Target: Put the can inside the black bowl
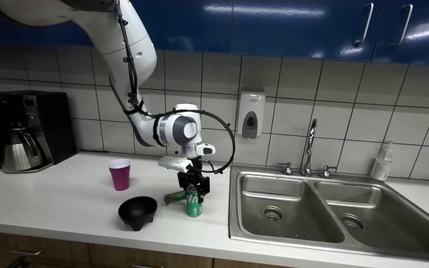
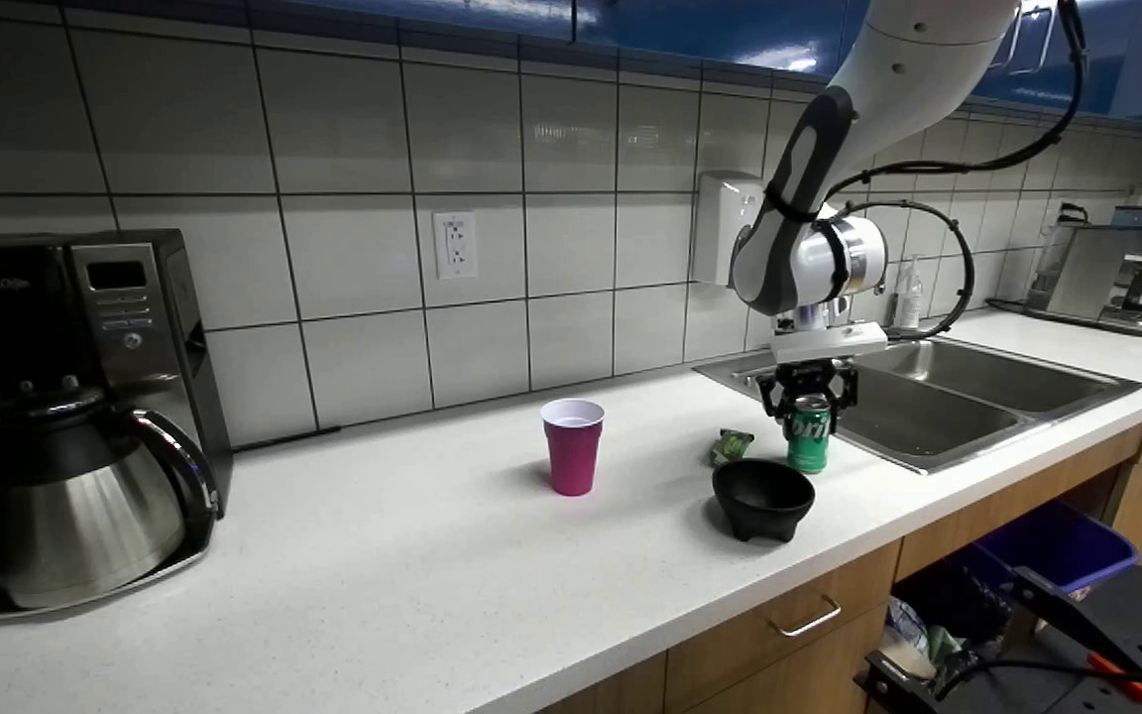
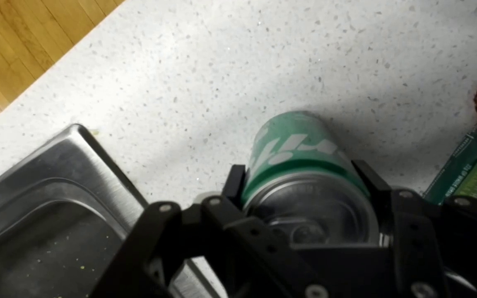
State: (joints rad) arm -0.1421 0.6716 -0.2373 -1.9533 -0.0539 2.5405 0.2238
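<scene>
The green can (image 1: 194,208) with a silvery top stands upright on the counter, and it also shows in an exterior view (image 2: 808,454). My gripper (image 1: 194,196) points down over the can from above. In the wrist view the gripper (image 3: 299,169) has one finger on each side of the can (image 3: 294,138), pressed close to its upper part, with no clear gap. The lower part of the can's lid is hidden by the gripper. The black bowl (image 1: 138,212) stands on the counter beside the can, and it also shows in an exterior view (image 2: 762,501). It is out of the wrist view.
A flat green wrapped item (image 1: 175,197) lies close to the can. A pink-purple cup (image 1: 120,175) stands behind the bowl. The steel sink (image 1: 235,208) is on the can's other side. A coffee maker (image 2: 95,416) stands farther along the counter. Blue cabinets (image 1: 292,26) hang above.
</scene>
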